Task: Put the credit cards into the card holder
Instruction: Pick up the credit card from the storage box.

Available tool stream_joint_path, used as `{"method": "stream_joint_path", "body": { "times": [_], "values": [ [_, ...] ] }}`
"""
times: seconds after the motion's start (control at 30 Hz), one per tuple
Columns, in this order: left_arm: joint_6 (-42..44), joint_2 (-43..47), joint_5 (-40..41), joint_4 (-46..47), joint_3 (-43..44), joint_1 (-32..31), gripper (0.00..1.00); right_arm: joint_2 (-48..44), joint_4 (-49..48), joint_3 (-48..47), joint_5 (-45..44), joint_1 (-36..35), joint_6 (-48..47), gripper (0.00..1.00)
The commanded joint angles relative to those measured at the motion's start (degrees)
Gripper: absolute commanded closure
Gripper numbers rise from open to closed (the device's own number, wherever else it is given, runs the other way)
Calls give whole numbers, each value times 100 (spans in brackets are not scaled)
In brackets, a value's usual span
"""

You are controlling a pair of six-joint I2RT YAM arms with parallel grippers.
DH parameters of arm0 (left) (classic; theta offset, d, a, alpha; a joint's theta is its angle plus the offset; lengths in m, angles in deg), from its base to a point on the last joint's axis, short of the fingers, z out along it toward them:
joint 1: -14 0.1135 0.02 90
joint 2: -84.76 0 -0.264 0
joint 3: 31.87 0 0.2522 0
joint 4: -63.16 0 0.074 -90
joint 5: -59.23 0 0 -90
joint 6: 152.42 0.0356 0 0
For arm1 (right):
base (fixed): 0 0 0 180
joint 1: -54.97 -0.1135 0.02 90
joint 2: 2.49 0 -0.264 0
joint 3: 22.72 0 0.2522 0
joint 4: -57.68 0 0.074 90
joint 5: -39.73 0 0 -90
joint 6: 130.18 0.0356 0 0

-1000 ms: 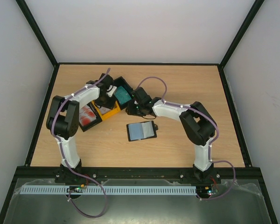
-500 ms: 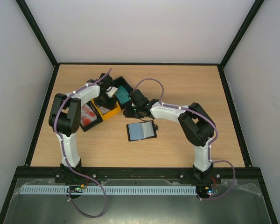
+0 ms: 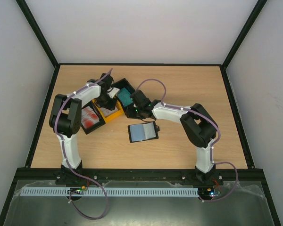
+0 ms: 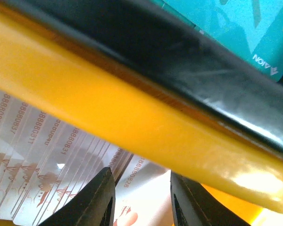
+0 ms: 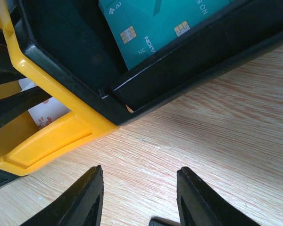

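Your left gripper point(image 4: 141, 197) sits low in the yellow bin point(image 4: 132, 136), fingers point(image 4: 101, 197) narrowly apart over the grey-white cards point(image 4: 47, 155): pinch one edge only. Your right gripper point(image 5: 139, 197), wide and empty beside the black bin point(image 5: 179, 70) of teal cards point(image 5: 165, 23), could steady the card holder point(image 3: 143, 132) lying open nearby.

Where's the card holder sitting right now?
In the top view the card holder lies on the table near its middle, just on the near side of the right gripper and the black bin of teal cards.
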Motion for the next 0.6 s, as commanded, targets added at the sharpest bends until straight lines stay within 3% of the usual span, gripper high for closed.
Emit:
{"method": "stream_joint_path", "body": {
  "times": [0.0,0.57],
  "values": [
    [74,170,-439,-354,145,-20,66,-17,47,40,-139,-34,69,58],
    [-154,834,-726,-222,-517,-266,72,126,63,-139,-64,-33,55,58]
  ]
}}
